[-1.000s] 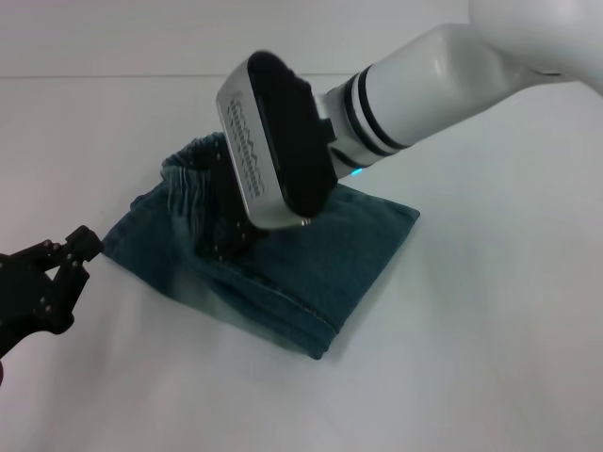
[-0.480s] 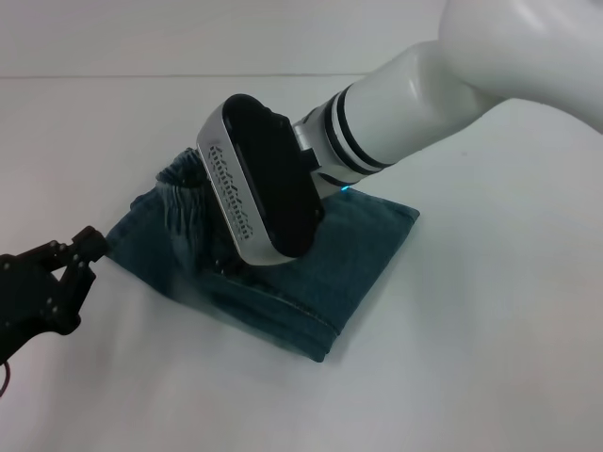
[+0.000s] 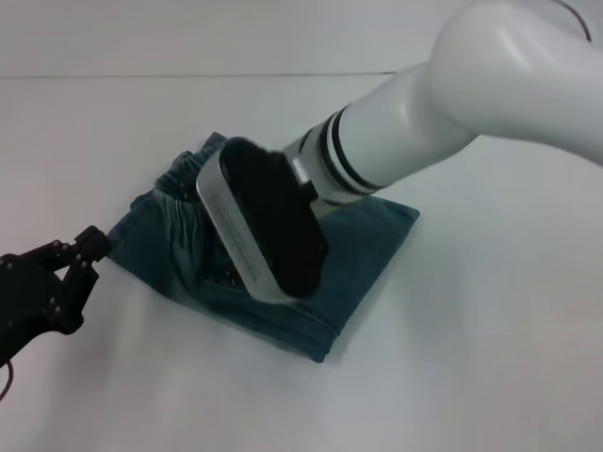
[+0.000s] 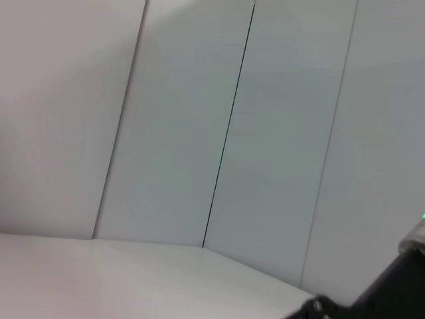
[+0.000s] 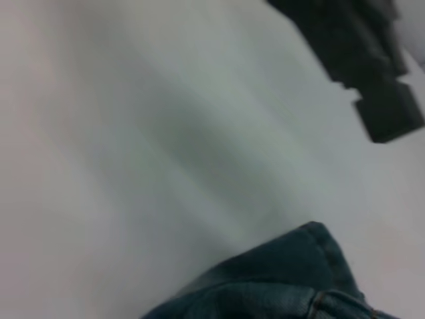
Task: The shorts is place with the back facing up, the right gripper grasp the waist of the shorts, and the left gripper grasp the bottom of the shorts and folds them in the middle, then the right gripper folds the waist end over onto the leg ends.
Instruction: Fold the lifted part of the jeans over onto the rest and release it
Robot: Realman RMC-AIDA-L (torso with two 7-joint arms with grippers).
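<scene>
The blue denim shorts (image 3: 363,240) lie folded on the white table (image 3: 490,358), with the gathered waistband (image 3: 184,179) bunched up at the far left. My right gripper (image 3: 264,240) hangs low over the middle of the shorts, and its silver and black housing hides where it meets the cloth. In the right wrist view a corner of the shorts (image 5: 279,286) shows. My left gripper (image 3: 87,259) is held above the table at the left corner of the shorts, nearly shut and holding nothing. The right wrist view also shows the left gripper (image 5: 372,60), farther off.
The table's back edge (image 3: 141,75) runs along the top of the head view. In the left wrist view there are grey wall panels (image 4: 265,133), a strip of table and a black gripper part at the lower right.
My right arm has swung toward me, turning its gripper nearly in place over the shorts. The left gripper has stayed where it was.
</scene>
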